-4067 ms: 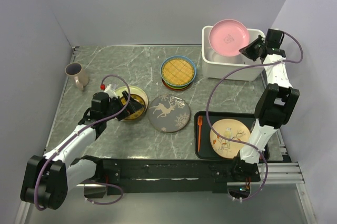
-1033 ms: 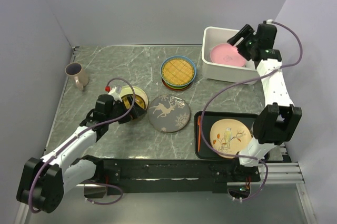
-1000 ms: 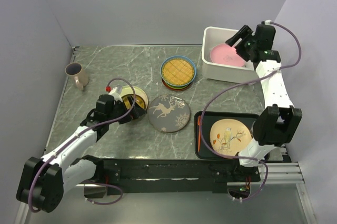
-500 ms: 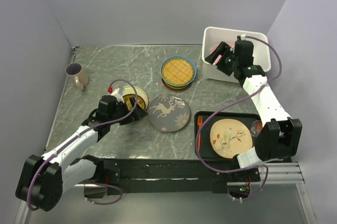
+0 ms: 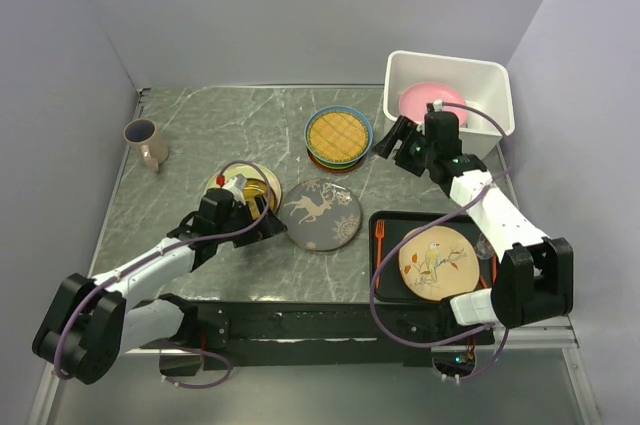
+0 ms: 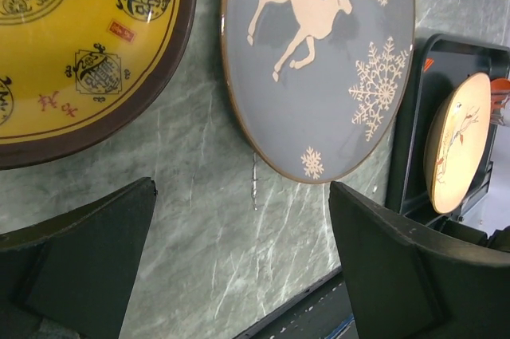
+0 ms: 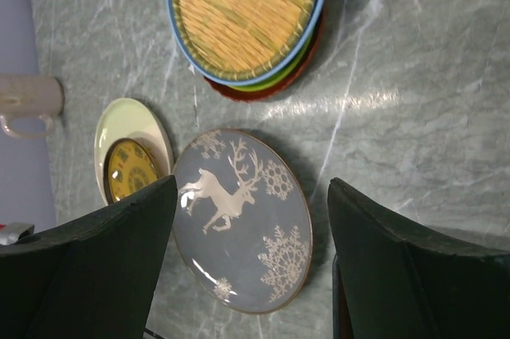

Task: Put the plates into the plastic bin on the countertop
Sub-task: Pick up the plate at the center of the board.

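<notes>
Countertop point(image 5: 200, 125) bears plates point(image 5: 320, 215), bin point(image 5: 450, 57), tray point(image 5: 388, 290), mug point(image 5: 145, 142)

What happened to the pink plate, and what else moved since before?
The right gripper let go of the pink plate, which now lies in the plastic bin. The gripper then swung out toward the plate stack, open. The left gripper slid from the yellow dish toward the deer plate, open. The deer plate, stack, mug and tray stayed put.
</notes>
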Tool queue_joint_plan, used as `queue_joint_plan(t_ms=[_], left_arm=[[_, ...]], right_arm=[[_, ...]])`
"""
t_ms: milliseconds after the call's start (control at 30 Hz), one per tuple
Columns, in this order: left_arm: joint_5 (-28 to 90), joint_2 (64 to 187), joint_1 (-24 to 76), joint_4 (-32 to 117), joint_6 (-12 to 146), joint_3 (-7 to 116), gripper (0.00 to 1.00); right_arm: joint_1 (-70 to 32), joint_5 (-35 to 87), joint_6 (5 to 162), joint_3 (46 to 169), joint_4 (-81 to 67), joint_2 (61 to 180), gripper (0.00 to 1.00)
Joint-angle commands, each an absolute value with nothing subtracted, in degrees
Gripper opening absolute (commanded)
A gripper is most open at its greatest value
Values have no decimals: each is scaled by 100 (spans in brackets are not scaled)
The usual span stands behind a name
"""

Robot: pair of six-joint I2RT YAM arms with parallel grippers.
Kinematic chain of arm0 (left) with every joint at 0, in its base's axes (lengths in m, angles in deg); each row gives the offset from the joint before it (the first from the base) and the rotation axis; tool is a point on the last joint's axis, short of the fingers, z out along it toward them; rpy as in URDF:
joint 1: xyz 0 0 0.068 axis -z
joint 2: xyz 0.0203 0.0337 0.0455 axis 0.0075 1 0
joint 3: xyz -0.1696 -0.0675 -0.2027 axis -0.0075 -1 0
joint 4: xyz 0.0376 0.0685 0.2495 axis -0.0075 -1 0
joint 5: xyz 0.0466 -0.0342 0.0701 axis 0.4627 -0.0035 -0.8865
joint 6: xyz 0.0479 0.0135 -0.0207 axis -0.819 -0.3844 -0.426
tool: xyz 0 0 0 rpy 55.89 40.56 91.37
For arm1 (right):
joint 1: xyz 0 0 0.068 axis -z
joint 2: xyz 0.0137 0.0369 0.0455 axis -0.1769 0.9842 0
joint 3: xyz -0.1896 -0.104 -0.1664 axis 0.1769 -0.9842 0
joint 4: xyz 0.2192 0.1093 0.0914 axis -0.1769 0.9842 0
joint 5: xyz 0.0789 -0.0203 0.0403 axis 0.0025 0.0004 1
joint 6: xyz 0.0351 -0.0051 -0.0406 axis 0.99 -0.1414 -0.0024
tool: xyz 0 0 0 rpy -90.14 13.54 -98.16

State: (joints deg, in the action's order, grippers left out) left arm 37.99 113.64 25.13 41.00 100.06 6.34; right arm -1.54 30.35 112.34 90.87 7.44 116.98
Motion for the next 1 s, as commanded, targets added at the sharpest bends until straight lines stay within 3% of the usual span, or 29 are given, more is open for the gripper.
queue_joint_plan(t_ms=[0, 267, 500, 967], left_arm=[[3758, 11511, 2576, 4812, 10241, 540, 93], [3714, 12151, 2760, 5578, 10584, 469, 84], [3538, 12803, 3059, 6070, 10847, 531, 68], [3450, 13726, 3209, 7063, 11269, 321, 61]], right_arm=[[-203, 3124, 11315, 8775, 310, 11325, 83], [-264, 3256, 11447, 8203, 168, 10956, 83], [-282, 3343, 11473, 8001, 133, 10745, 83], [-273, 3265, 11403, 8106, 239, 10639, 83]])
